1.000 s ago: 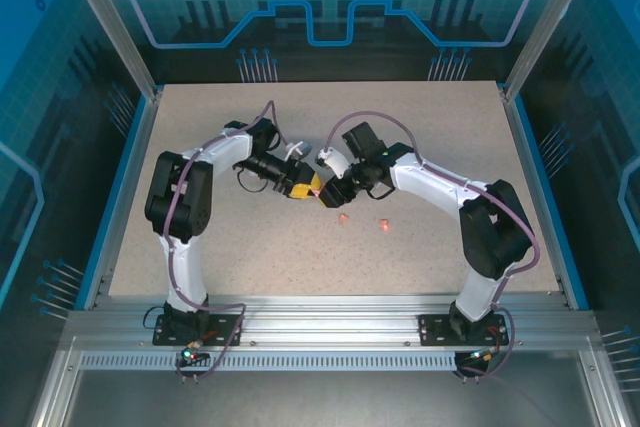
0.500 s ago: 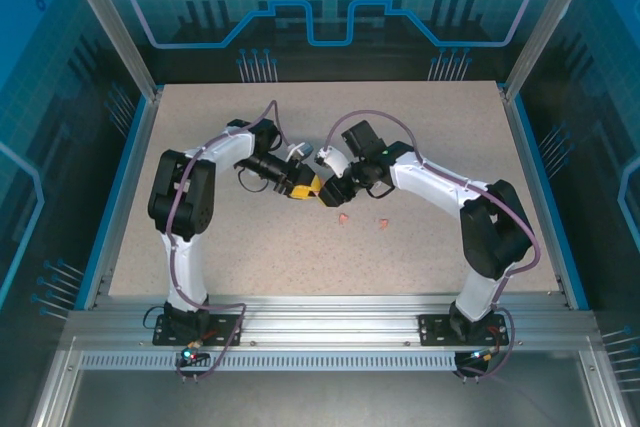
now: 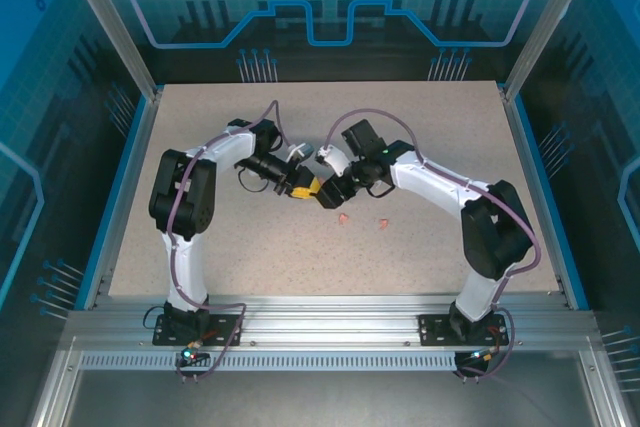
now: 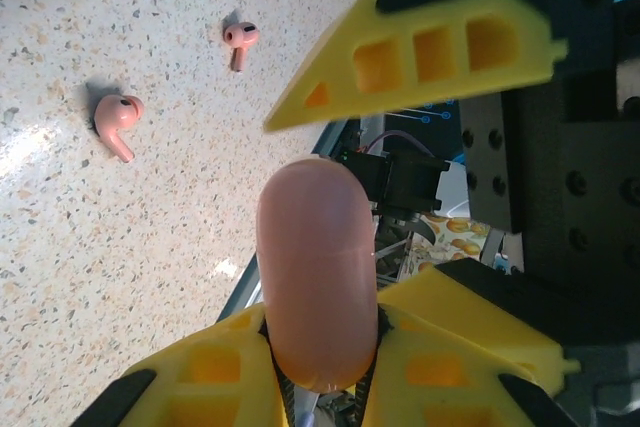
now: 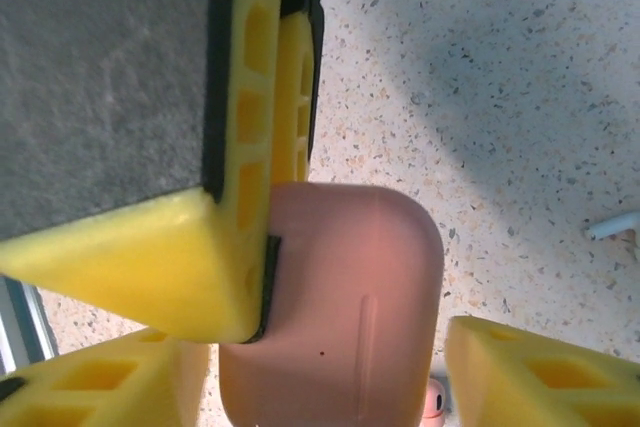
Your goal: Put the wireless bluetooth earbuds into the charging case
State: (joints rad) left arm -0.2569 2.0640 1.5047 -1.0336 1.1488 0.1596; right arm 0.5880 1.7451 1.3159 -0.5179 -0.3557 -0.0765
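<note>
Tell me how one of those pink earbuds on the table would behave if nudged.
The pink earbud looks tiny and glossy, so probably light and quick to skid across the table. Its rounded head on a thin stem suggests it would spin or roll rather than slide straight.

White-and-black arms [image 3: 430, 182], seemingly purple cables [image 3: 170, 257], yellow ribbed claw fingers [image 4: 450, 347].

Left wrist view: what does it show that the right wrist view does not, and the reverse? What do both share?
Left wrist view adds: two pink earbuds lying apart on the table, and the case seen edge-on, clamped in the left jaws.
Right wrist view adds: the case's broad face, a gap between it and one right jaw, and a white stem at the right edge. A pink bit below the case is too cut off to name.
Both: the pink case, yellow jaws around it, the speckled table.
</note>
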